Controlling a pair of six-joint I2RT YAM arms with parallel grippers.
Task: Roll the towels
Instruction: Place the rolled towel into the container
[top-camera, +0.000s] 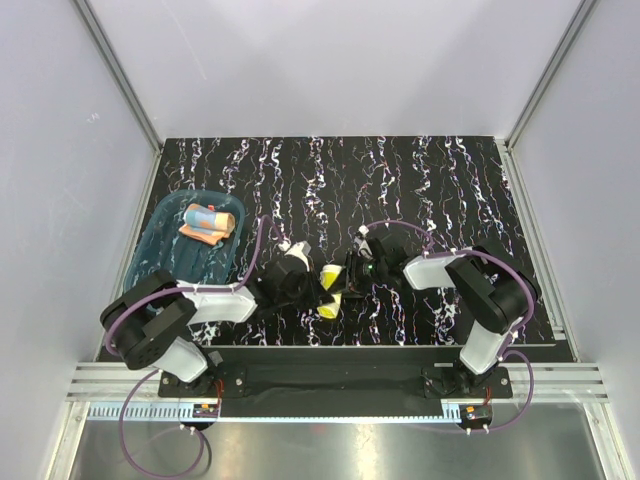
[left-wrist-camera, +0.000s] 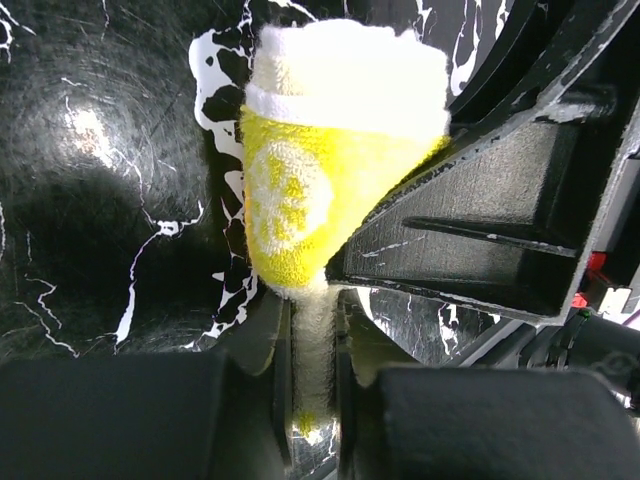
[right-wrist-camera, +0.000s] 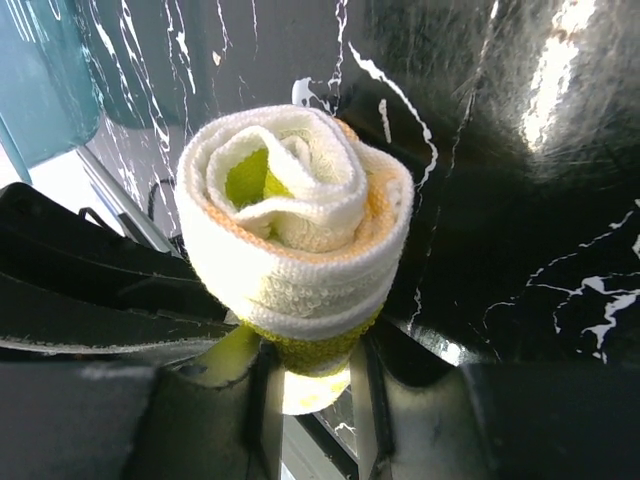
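1. Left tool (left-wrist-camera: 312, 385) pinches the yellow towel (left-wrist-camera: 300, 190) around its middle, so the roll cannot unwind, I judge.
2. Right tool (right-wrist-camera: 308, 385) opens at the roll's middle, near the table's front edge.
3. Orange-pink towel (top-camera: 208, 222) lies rolled in the tray (top-camera: 158, 232).

Robotics lab test cell, seen from above. Plain pale walls (top-camera: 330, 60) on aluminium posts (top-camera: 120, 75) enclose a black marbled table (top-camera: 420, 170). A left arm (top-camera: 200, 305) and a right arm (top-camera: 470, 285) are bolted to a metal rail (top-camera: 330, 380) along the lower edge of the frame, with purple cables (top-camera: 125, 440) looping at lower left.
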